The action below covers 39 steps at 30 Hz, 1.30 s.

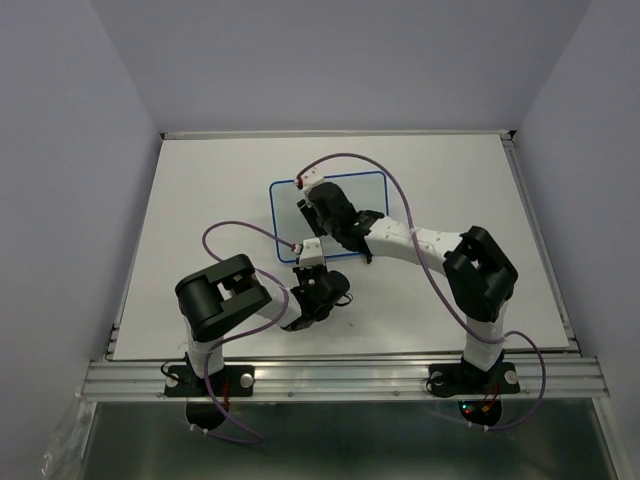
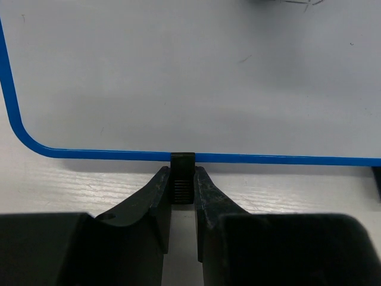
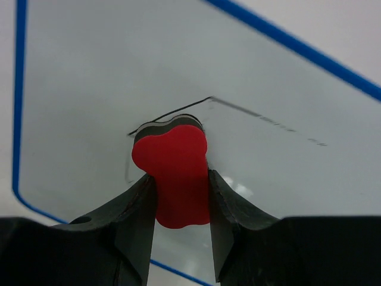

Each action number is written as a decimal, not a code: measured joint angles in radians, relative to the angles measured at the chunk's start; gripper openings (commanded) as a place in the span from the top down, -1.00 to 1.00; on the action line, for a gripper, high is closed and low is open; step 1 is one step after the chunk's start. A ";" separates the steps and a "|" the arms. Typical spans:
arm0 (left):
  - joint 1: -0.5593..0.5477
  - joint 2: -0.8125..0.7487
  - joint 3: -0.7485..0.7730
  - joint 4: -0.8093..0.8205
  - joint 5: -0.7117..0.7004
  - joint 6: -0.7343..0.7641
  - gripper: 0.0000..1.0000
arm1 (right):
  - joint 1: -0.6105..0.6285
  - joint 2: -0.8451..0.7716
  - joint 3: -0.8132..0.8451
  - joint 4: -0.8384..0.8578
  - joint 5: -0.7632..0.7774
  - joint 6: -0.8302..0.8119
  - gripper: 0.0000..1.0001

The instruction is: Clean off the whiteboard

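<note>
the whiteboard (image 1: 365, 195) lay flat on the table (image 1: 200, 200), at the centre of the overhead view, its blue rim partly hidden under the right arm. thin black marker lines (image 3: 262, 119) showed on its surface, running from the middle of the right wrist view toward the right. some faint marks also showed at the top edge of the left wrist view.

step in hand, as judged: wiping. the red eraser (image 3: 174, 173) was set against the board at the left end of the marker lines, so most of the drawing appeared not yet wiped.

right gripper (image 3: 180, 179): fingers pinching the eraser from both sides. the arm reached from the lower right of the overhead view up and left over the board, wrist angled down.

left gripper (image 2: 182, 186): fingers pressed together on a small black foot (image 2: 183, 159) at the board's near rim, low in that view. this was judged to be steadying the board. the arm was folded tight at the lower left of the overhead view.

next move calls for a sweep of the eraser along the lines toward the right of the wrist view, with steady downward pressure, while the left grip on the foot holds so the board does not slide.
</note>
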<state>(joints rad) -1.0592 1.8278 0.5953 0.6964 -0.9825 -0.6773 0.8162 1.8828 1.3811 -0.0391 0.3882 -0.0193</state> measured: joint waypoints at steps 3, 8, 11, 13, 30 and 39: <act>0.000 0.002 0.000 0.005 -0.002 0.001 1.00 | 0.042 0.026 0.000 -0.037 -0.092 -0.011 0.99; -0.001 0.006 0.000 0.014 -0.007 0.005 1.00 | 0.054 0.040 0.011 -0.058 -0.109 -0.017 0.99; -0.001 0.010 0.000 0.021 -0.010 0.009 1.00 | 0.053 0.050 0.040 -0.077 -0.059 -0.009 0.99; -0.001 0.012 -0.001 0.026 -0.012 0.011 1.00 | 0.044 0.054 0.063 -0.085 -0.041 -0.002 0.99; 0.000 0.023 -0.013 0.072 -0.017 0.007 1.00 | -0.069 0.028 0.095 -0.007 -0.085 -0.077 0.99; -0.001 0.033 -0.013 0.084 -0.026 0.007 1.00 | 0.020 0.047 0.094 -0.095 -0.149 -0.095 0.99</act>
<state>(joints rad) -1.0599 1.8606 0.5819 0.7807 -1.0080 -0.6701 0.8360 1.9301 1.4754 -0.1337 0.2394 -0.1146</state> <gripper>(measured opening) 0.280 0.413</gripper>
